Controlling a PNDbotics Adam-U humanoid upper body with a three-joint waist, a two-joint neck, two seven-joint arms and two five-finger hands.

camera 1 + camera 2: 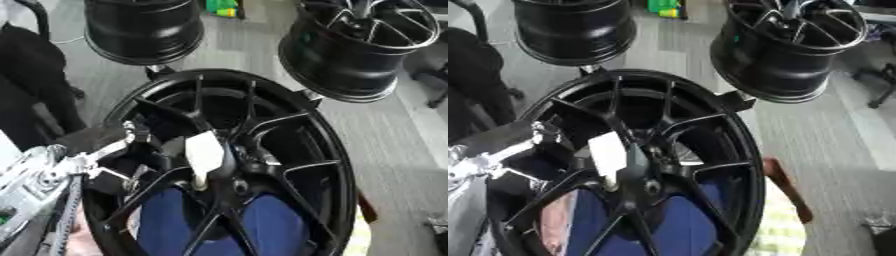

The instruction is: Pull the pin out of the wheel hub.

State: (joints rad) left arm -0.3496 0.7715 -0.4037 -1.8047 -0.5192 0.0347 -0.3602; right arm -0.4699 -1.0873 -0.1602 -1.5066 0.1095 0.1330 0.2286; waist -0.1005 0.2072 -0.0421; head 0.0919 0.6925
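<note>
Grey workshop floor, two spare rims [144, 30] behind. White pin [203, 156] sits in centre of black wheel hub [229, 165], still seated. Left hand [101, 157] just beside it, finger state unclear. Next: close on pin, pull straight out.

wheel hub [289, 150]: glossy black, with thin black spokes fanning from the centre, just right of the left hand
pin [203, 156]: cream-white, with a paler stem below, just right of the left hand's fingers
left hand [105, 155]: black fingers, silver joints and silver arm behind it
far left wheel [144, 30]: plain black barrel, well above the left hand
far right wheel [363, 45]: black, with grey-silver highlights on its spokes, up and far right of the hand
floor [394, 145]: grey, faintly striped
patch behind spokes [271, 225]: deep blue, below and right of the hand
small object [224, 7]: green and yellow, far above the hand
</note>
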